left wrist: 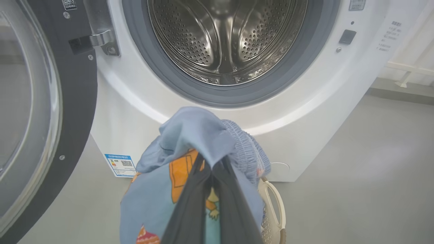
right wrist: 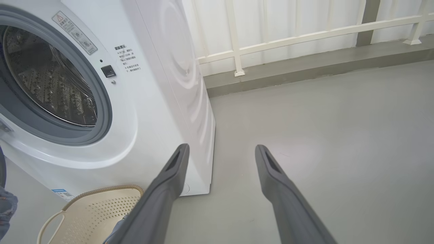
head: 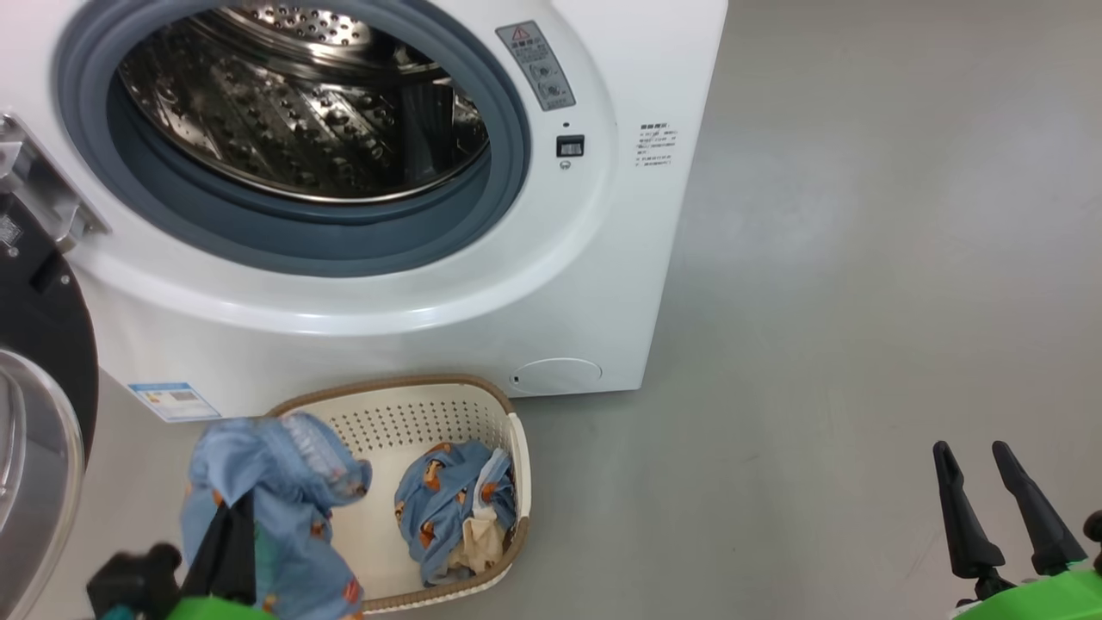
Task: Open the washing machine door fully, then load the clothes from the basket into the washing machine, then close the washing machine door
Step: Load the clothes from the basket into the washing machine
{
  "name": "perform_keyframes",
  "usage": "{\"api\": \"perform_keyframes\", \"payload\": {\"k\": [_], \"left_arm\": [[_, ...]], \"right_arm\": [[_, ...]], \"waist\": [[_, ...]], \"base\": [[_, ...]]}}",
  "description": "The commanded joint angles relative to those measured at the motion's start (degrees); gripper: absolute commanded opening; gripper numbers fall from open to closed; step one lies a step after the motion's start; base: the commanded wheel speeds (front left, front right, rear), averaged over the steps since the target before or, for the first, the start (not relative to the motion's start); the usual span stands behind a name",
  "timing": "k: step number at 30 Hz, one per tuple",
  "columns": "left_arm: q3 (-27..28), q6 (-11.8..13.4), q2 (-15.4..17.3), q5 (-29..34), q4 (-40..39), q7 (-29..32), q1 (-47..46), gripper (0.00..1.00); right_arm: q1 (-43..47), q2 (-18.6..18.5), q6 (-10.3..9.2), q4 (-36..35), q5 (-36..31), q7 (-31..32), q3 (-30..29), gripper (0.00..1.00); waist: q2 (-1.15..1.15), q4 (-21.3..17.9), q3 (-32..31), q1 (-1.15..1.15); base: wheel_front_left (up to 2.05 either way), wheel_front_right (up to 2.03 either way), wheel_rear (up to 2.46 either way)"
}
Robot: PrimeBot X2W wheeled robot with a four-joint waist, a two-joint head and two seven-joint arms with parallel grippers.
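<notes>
Front-loader with door open, mid-loading. The washing machine [head: 413,327] stands on a grey floor [head: 818,301]. Its door [left wrist: 78,101] is swung wide to the robot's left, with the glass bowl and dark inner face turned outward. The steel drum [head: 301,103] is exposed inside the blue-grey gasket [head: 284,237]. The basket [head: 413,413] sits on the floor just in front of the machine, below the opening, between the blue label [head: 172,400] and the round cap [head: 555,376]. The left gripper [left wrist: 211,166], fingers pressed together, pinches a light-blue garment [head: 284,482] printed with orange figures. It holds the garment above the basket's left end, lower than the drum opening. More blue printed clothes [head: 439,504] and a cream piece [head: 482,538] lie bunched at the basket's right end. The right gripper [right wrist: 222,149] hangs over bare floor to the right of the machine, well apart from the basket, its fingers spread wide and holding nothing.
</notes>
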Motion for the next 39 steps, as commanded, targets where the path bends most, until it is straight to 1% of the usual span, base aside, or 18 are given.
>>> {"api": "perform_keyframes", "payload": {"k": [1,6,12,19,24,28,31,33,36,39], "left_arm": [[2.80,0.19,0.28,0.83,-3.09,-0.78,0.72,0.00],[4.19,0.02,-1.50,2.72,-8.16,-0.79,5.16,0.00],[5.47,-0.18,-2.67,3.10,-10.43,-0.79,7.21,0.00],[5.70,-0.33,-3.19,3.66,-10.90,-0.79,6.65,0.00],[5.96,-0.38,-3.36,3.81,-11.12,-0.79,4.99,0.00],[5.93,-0.41,-3.43,3.81,-10.52,-0.79,0.83,0.00],[5.55,-0.43,-3.02,3.61,-9.93,-0.79,-4.06,0.00],[4.94,-0.43,-2.20,3.50,-9.19,-0.79,-7.89,0.00],[4.24,-0.44,-1.14,1.42,-7.24,-0.79,-13.96,0.00],[4.12,-0.44,1.48,0.89,-3.63,-0.79,-22.99,0.00]], "right_arm": [[0.33,-1.41,0.09,-1.58,0.07,-0.69,0.56,1.00],[0.85,-1.54,0.09,-1.97,0.02,-0.69,0.00,1.00],[1.24,-1.52,0.09,-1.97,-0.02,-0.69,0.28,1.00],[1.38,-1.46,0.09,-1.89,-0.28,-0.69,0.88,1.00],[0.86,-1.54,0.09,-2.32,-0.36,-0.69,0.80,1.00],[-0.48,-1.48,0.09,-2.40,-0.45,-0.69,1.29,1.00],[-1.85,-1.48,0.09,-2.41,-0.71,-0.69,1.78,1.00],[-2.90,-1.44,0.09,-2.51,-0.87,-0.69,2.04,1.00],[-4.72,-1.25,0.09,-2.78,-1.08,-0.69,2.46,1.00],[-7.05,-0.82,0.09,-3.09,-1.20,-0.69,2.96,1.00]], "waist": [[0.00,-0.19,-0.38,0.00],[0.00,-0.35,-0.55,0.00],[0.00,-0.60,-0.91,0.00],[0.00,-0.85,-0.34,0.00],[0.00,-0.79,1.40,0.00],[0.00,-0.60,4.20,0.00],[0.00,-0.37,6.87,0.00],[0.00,-0.36,8.73,0.00],[0.00,-0.95,11.36,0.00],[0.00,-2.25,14.63,0.00]], "base": [[0.00,0.00,0.00],[0.00,0.00,0.00],[0.00,0.00,0.00],[0.00,0.00,0.00],[0.00,0.00,0.00],[0.00,0.00,0.00],[0.00,0.00,0.00],[0.00,0.00,0.00],[0.00,0.00,0.00],[0.00,0.00,0.00]]}}
